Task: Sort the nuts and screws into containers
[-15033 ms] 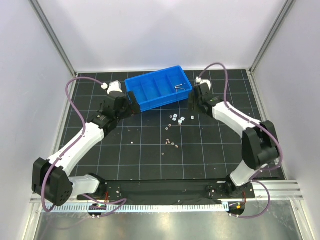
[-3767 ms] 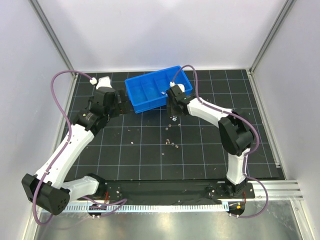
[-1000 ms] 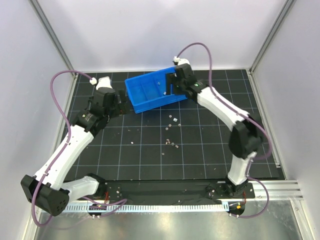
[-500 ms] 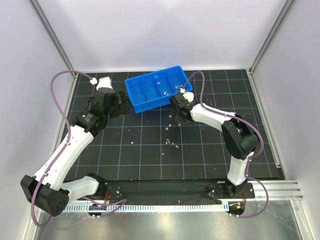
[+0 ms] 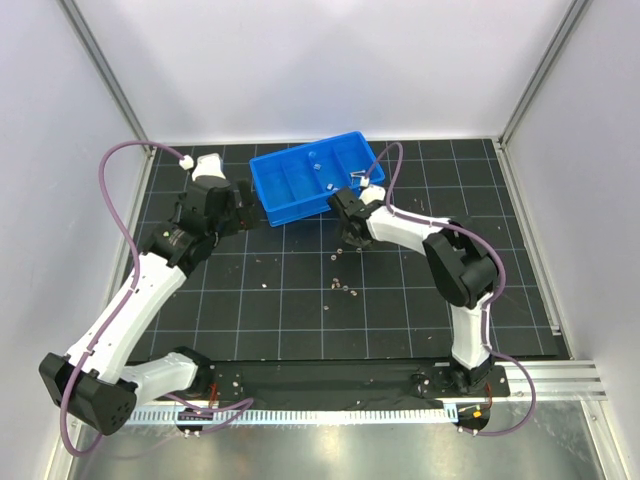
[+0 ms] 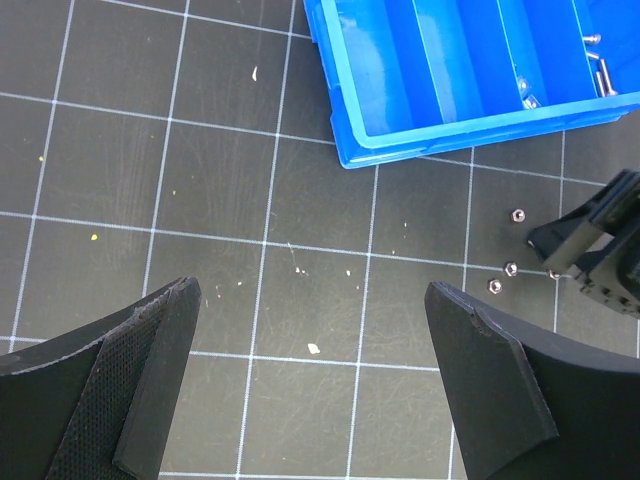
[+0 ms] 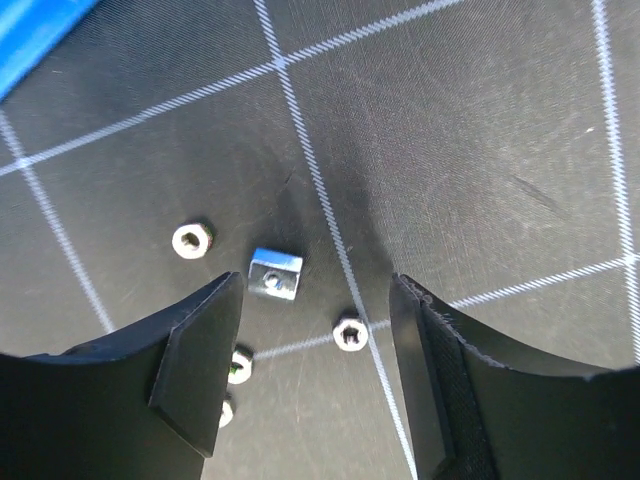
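**While the right gripper hangs over loose nuts, the left waits beside the tray**

Where the right gripper (image 7: 315, 300) points down at the black gridded mat (image 7: 480, 150), its fingers stand wide apart with nothing held. A small group of nuts (image 7: 275, 273) lies on the mat below. The blocky one sits in the gap, nearer the finger on the picture's left. Round ones lie just beside it, two partly hidden by that finger. From above, this gripper (image 5: 350, 232) sits just off the near edge of the blue tray (image 5: 300, 200). A few more nuts (image 5: 342, 287) lie on the mat closer to the arm bases.

The left gripper (image 6: 310, 295) is also spread wide and empty, over bare mat near the tray's left corner (image 6: 345, 150).

Screws (image 6: 598, 70) rest in the tray's rightmost section, and a nut (image 6: 530, 97) lies in the section beside it.

A second ago the right gripper was over the tray. Since then it has come down to the mat. Half a second ago it was slightly further right. The left arm has barely shifted.
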